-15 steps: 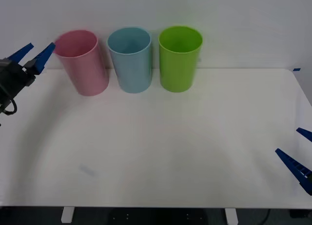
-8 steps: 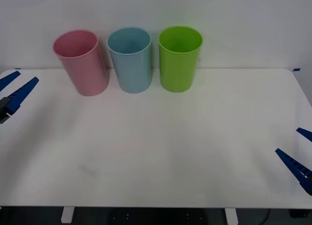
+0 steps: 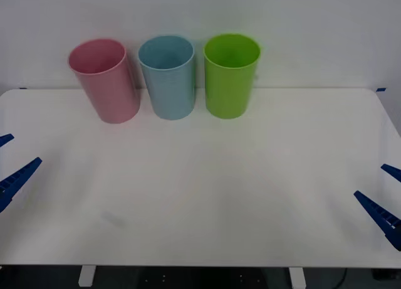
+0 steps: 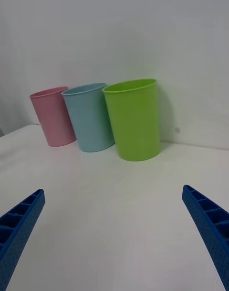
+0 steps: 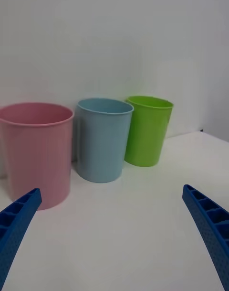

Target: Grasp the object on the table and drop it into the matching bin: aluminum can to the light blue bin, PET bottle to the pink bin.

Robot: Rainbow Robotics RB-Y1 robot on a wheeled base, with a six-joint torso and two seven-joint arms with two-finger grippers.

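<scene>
The white bench (image 3: 207, 195) carries three upright bins in a row along its far edge: pink bin (image 3: 105, 81), light blue bin (image 3: 167, 77), green bin (image 3: 230, 76). What the bins contain cannot be told. Left end effector (image 3: 7, 167) at the bench's left edge and right end effector (image 3: 383, 195) at its right edge both gape wide, holding nothing.

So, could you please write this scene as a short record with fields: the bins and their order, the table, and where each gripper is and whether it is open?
bins: pink bin, light blue bin, green bin, upright in a row at the far side, pink at the robot's left
table: white table
left gripper: at the left table edge, near side, open, holding nothing
right gripper: at the right table edge, near side, open, holding nothing
</scene>
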